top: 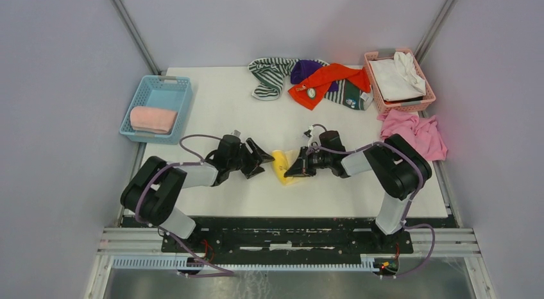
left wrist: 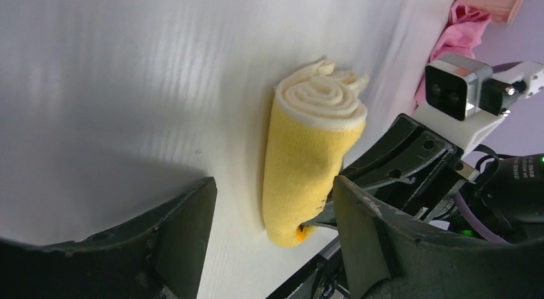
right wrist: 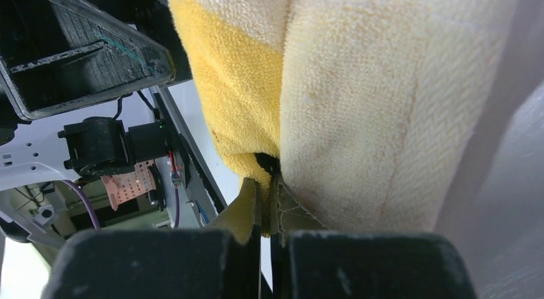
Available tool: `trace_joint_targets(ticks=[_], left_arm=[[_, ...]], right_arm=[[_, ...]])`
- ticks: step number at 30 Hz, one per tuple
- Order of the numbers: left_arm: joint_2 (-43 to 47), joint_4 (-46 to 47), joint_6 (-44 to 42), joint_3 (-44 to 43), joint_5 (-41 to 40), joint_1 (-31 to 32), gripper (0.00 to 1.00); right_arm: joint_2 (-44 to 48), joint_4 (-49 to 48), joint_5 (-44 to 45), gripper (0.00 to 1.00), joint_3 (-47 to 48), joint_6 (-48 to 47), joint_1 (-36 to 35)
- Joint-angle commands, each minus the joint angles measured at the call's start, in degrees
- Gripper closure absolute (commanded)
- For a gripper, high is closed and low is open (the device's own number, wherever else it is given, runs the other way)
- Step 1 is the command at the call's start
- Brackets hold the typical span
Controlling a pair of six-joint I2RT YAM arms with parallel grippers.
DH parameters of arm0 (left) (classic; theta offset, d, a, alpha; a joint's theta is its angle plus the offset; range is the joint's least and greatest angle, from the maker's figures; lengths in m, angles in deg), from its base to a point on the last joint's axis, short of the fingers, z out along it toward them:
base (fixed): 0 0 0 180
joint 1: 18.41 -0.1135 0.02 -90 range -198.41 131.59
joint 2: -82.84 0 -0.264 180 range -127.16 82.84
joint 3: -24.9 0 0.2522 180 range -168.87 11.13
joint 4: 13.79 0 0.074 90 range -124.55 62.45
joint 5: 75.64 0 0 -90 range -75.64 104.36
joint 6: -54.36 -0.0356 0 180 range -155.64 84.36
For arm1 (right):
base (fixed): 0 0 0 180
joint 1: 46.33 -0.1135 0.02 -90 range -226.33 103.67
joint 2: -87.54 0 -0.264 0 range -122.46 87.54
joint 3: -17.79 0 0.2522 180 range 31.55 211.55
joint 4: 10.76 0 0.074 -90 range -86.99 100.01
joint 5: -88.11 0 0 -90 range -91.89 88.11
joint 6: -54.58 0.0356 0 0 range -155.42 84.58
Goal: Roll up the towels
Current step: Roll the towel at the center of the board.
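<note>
The rolled yellow towel [left wrist: 308, 151] is laid on the worktop [left wrist: 128, 87] between the tools; the left tool [top: 264, 163] is spread beside it, the right tool [right wrist: 266, 203] pressed together, pinching its end.

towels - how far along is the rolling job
Done: one pink roll sits in the blue basket. In hand: the yellow towel is rolled, right pincer shut on its end, left pincer open next to it. Left: striped towel, purple towel, orange-red towel and crumpled pink towel lie unrolled.
</note>
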Motion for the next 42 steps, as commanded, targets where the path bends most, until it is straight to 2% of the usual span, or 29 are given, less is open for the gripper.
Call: trace_joint_targets(ticks=[1,9,13,16,20,24,28,33,37,42], left_arm=[[-5.7,6.9,-2.8,-3.6,4.5,0.3,0.26],[-12.8,7.4,-3.3,-5.9,3.2,2.5,0.34],[-13.0,7.1,-1.7,-3.6,0.3,2.4,0.48],[-8.0,3.7,-0.7,-1.0,-5.4,2.4,0.57],[2.0,-7.6,-0.5,0.4,-17.0,2.4,0.69],[11.7,-17.9,0.4,1.4,-26.2,2.4,0.72],[15.5,-25.1,0.3,0.8,-29.8,2.5,0.72],[14.6,-26.8,1.8,1.2,-28.7,2.4,0.73],[13.5,-27.2,2.3,0.7,-28.4,2.4,0.73],[13.4,-27.2,3.4,0.9,-27.6,2.4,0.73]], right_arm=[[-5.6,17.2,7.5,0.99,-2.1,-5.9,1.9],[-6.8,26.9,11.1,0.98,1.7,-12.5,2.0],[-6.0,34.0,13.7,0.95,6.4,-17.6,1.8],[-4.6,39.4,16.4,0.91,11.3,-21.4,0.0],[-2.5,45.1,20.6,0.82,18.9,-25.4,-5.5],[0.2,48.6,26.9,0.74,25.2,-28.1,-12.1],[7.1,45.3,36.0,0.65,25.0,-29.7,-18.0],[14.6,40.1,46.7,0.51,22.6,-34.7,-25.3],[15.4,34.9,51.3,0.48,21.4,-38.1,-30.5],[10.7,29.8,56.4,0.45,22.5,-43.3,-35.9]])
